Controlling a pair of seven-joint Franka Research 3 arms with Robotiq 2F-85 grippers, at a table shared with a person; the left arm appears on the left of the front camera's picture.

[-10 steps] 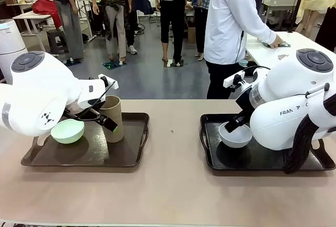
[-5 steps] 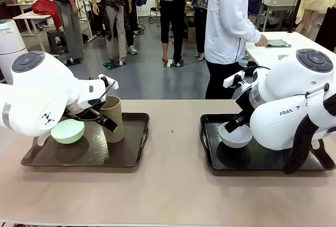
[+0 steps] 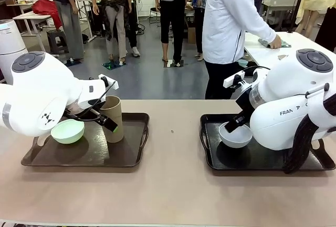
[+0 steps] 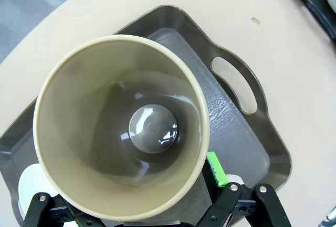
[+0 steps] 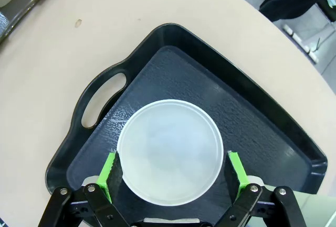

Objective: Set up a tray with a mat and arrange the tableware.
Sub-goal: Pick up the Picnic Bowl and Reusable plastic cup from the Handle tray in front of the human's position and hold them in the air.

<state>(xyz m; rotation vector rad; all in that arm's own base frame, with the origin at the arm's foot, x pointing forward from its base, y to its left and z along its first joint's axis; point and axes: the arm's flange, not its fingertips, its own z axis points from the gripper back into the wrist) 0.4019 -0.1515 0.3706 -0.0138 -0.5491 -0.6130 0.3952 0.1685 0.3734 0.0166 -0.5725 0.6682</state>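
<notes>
On the grey-brown plastic tray with cut-out handles (image 3: 134, 156), at the left of the beige table (image 3: 173, 195), the small round mint green bowl (image 3: 67, 131) sits toward the tray's left. Just to its right stands the tall, handleless tan-brown cup (image 3: 113, 112), upright or very nearly so. The left gripper (image 3: 106, 120) has its jaws spread wide at the near edge of this cup. The left wrist view looks straight down the cup's mouth (image 4: 123, 127), though the cup's long axis runs at a slant to the fingers, with one green pad (image 4: 215, 168) just beside the rim. The opposite finger is hidden under the rim, so I cannot tell whether either pad touches the wall. The cup lies directly ahead of the left arm, so moving forward and squeezing inward looks like all a grasp would need. Farther right, on the black plastic tray (image 3: 210, 160), the small whitish grey round bowl (image 5: 169, 151) rests near the handle end. The right gripper (image 5: 171, 172) is likewise spread, its pads flanking the rim across the bowl's width and seemingly not pinching it. The bowl is centred between them and is clearly the right arm's to take.
</notes>
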